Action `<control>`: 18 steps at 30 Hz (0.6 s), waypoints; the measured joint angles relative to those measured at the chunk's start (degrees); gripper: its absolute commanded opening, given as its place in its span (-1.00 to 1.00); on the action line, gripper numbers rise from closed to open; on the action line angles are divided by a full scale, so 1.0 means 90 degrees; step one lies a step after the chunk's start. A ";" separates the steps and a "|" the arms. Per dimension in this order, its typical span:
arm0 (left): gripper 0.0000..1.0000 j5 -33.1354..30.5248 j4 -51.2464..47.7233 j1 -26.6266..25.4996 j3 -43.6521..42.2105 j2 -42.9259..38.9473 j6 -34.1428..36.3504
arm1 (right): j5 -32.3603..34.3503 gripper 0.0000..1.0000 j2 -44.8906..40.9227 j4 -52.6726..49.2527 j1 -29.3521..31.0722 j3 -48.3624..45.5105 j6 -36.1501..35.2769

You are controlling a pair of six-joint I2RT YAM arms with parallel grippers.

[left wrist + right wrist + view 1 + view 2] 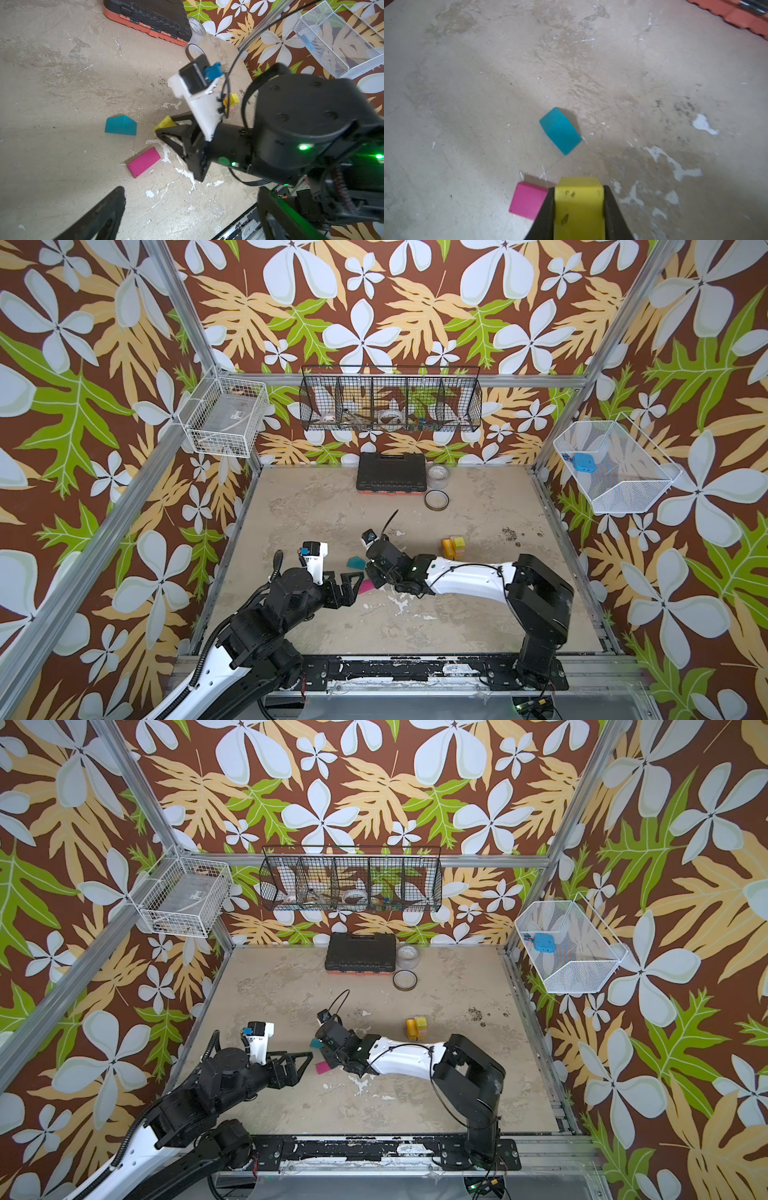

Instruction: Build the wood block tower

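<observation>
Tower (451, 547): partial stack, right of centre in both top views. Right gripper (579, 192) clamps yellow block (579, 209). Left gripper (357, 587) wide, empty, close by. Risks: grippers clash on lift; off-centre placement topples stack.

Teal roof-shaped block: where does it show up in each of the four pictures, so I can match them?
Top view: teal block on the table, below the middle.
Top view: teal block below and left of the middle, only a sliver.
Left wrist: left of the middle.
Right wrist: near the middle.
Shared landmark: magenta block, close beside it everywhere.
</observation>
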 measured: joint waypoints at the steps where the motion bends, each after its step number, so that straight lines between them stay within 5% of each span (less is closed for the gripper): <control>1: 1.00 0.0000 0.0005 0.0000 0.0000 0.0000 0.0000 | 0.0056 -0.77 -0.0214 0.0017 -0.0017 -0.0148 0.0012; 18: 1.00 0.0024 0.0041 0.0000 -0.0012 -0.0010 0.0000 | 0.0806 -0.81 -0.3395 -0.0153 -0.0763 -0.2217 0.0209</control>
